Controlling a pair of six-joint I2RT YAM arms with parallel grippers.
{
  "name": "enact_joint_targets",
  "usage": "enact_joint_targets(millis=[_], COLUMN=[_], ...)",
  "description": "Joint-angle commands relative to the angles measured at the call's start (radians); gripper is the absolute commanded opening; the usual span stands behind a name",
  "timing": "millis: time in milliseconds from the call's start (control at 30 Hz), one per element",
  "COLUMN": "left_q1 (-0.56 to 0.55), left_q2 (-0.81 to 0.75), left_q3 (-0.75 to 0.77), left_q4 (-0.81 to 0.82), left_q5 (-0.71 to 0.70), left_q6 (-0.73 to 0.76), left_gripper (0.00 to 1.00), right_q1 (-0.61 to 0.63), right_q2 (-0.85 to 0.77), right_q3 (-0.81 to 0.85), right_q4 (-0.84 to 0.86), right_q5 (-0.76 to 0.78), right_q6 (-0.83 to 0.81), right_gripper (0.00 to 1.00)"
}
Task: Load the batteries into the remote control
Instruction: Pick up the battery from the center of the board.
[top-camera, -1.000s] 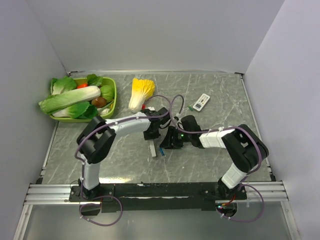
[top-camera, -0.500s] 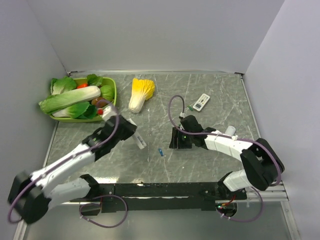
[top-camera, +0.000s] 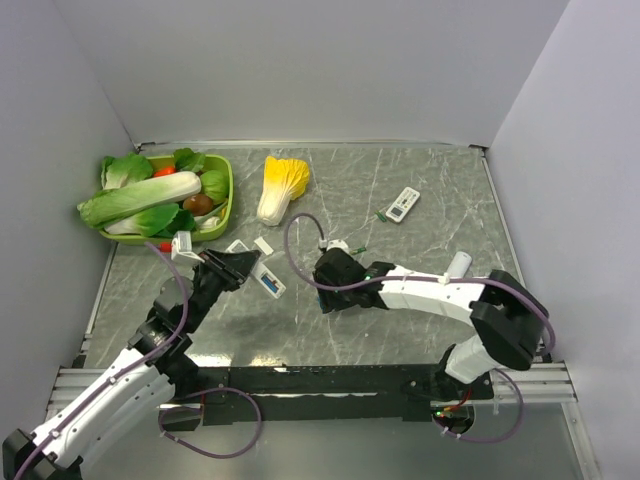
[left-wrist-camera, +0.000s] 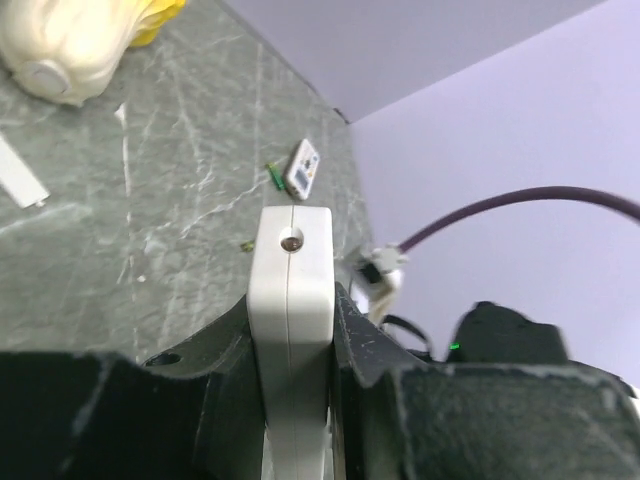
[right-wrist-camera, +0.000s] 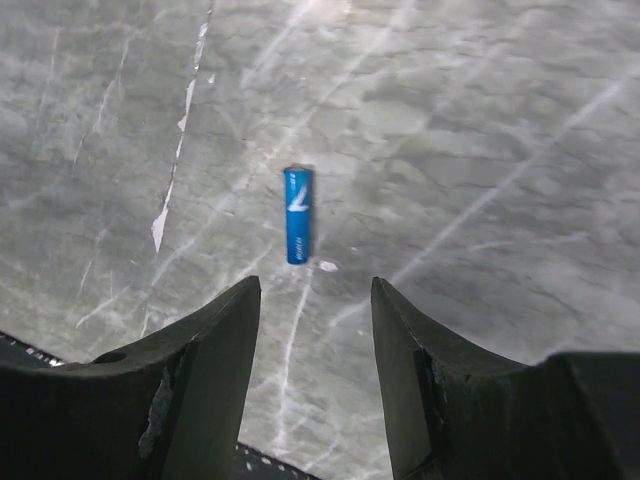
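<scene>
Clamping left hand (left-wrist-camera: 291, 340) on white remote (left-wrist-camera: 292, 262), hovering right hand (right-wrist-camera: 315, 300), jaws apart, over blue battery (right-wrist-camera: 297, 215).
Lying loose on tabletop (right-wrist-camera: 500, 100) just ahead of that hand; likely rolling away if nudged off-centre while closing; ignoring spare remote (top-camera: 403, 204) farther back.

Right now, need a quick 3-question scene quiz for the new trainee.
1. True or false: the left fingers are shut on a white remote.
2. Pick one. The blue battery is:
A) seated inside a remote
B) lying on the table, just ahead of the open right fingers
C) pinched in the right fingers
3. Short answer: what fills the green basket at the far left?

Key: 1 true; 2 B; 3 leafy vegetables.
</scene>
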Motion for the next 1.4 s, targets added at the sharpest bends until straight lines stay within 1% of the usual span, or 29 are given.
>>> enact_joint_targets(millis=[0, 133, 167, 300, 433, 533, 700, 800, 833, 900, 1000, 1033, 1133, 1267, 1300, 1367], left_q1=[0.005, 0.005, 0.005, 0.005, 0.007, 0.005, 0.007, 0.007, 0.007, 0.007, 0.007, 0.007, 0.007, 0.010, 0.012, 0.015], left_q2=[-0.033, -0.054, -0.059, -0.060, -0.054, -0.048, -0.040, -0.034, -0.030, -0.031, -0.028, -0.020, -0.002, 0.033, 0.052, 0.073], left_q3=[0.005, 0.003, 0.003, -0.001, -0.007, -0.012, -0.038, -0.055, -0.059, -0.078, -0.107, -0.116, -0.151, -0.220, -0.234, -0.276], left_q4=[0.065, 0.037, 0.039, 0.046, 0.056, 0.065, 0.109, 0.138, 0.146, 0.177, 0.229, 0.241, 0.304, 0.427, 0.494, 0.569], left_q5=[0.048, 0.042, 0.042, 0.043, 0.049, 0.049, 0.057, 0.065, 0.068, 0.071, 0.079, 0.082, 0.095, 0.126, 0.140, 0.154], left_q6=[0.039, 0.039, 0.039, 0.036, 0.025, 0.016, -0.011, -0.021, -0.024, -0.033, -0.054, -0.059, -0.071, -0.097, -0.105, -0.119], left_gripper=[0.01, 0.01, 0.01, 0.01, 0.01, 0.01, 0.01, 0.01, 0.01, 0.01, 0.01, 0.01, 0.01, 0.01, 0.01, 0.01], right_q1=[0.053, 0.073, 0.080, 0.090, 0.096, 0.097, 0.099, 0.097, 0.097, 0.097, 0.097, 0.099, 0.099, 0.097, 0.097, 0.096], right_q2=[0.073, 0.142, 0.150, 0.187, 0.200, 0.211, 0.223, 0.231, 0.230, 0.220, 0.201, 0.190, 0.147, 0.057, 0.037, -0.025], right_q3=[0.061, 0.094, 0.096, 0.104, 0.105, 0.102, 0.084, 0.076, 0.075, 0.067, 0.062, 0.061, 0.055, 0.084, 0.094, 0.143], right_q4=[-0.013, -0.030, -0.027, -0.015, -0.009, -0.019, -0.003, 0.008, 0.014, 0.033, 0.043, 0.043, 0.045, -0.022, -0.048, -0.136], right_q5=[0.075, 0.113, 0.116, 0.107, 0.095, 0.098, 0.099, 0.099, 0.101, 0.099, 0.092, 0.089, 0.076, 0.057, 0.053, 0.044], right_q6=[0.013, 0.021, 0.018, 0.007, -0.002, -0.002, -0.011, -0.024, -0.034, -0.047, -0.073, -0.085, -0.112, -0.163, -0.188, -0.221], right_gripper=[0.55, 0.51, 0.47, 0.43, 0.39, 0.33, 0.33, 0.29, 0.25, 0.20, 0.10, 0.05, 0.00, 0.00, 0.00, 0.00])
